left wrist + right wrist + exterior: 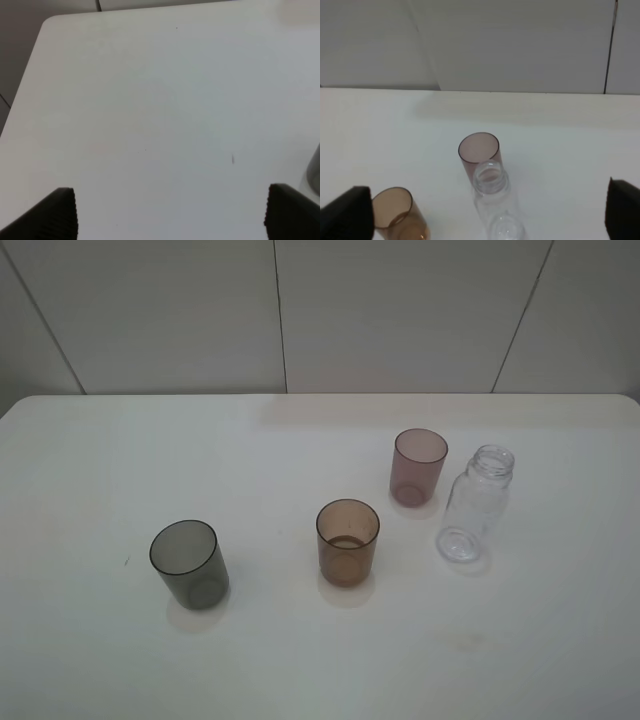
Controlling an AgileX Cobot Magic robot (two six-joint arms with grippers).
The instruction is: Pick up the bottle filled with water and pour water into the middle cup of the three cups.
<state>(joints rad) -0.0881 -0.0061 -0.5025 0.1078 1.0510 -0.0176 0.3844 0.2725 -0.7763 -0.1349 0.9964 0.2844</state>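
Note:
The clear capless bottle (476,505) stands upright on the white table, right of the three cups. The amber-brown middle cup (348,540) stands between the smoky grey cup (188,563) on the left and the mauve-pink cup (418,466) at the back right. No gripper shows in the exterior high view. In the right wrist view my right gripper (485,215) is open. The bottle (492,200) is ahead of its gap and untouched, with the pink cup (479,150) behind it and the amber cup (397,212) beside it. My left gripper (170,215) is open over bare table.
The white table (100,460) ends at a pale panelled wall (280,310) behind. A sliver of the grey cup (315,170) shows at the edge of the left wrist view. The table's corner (47,22) shows there too.

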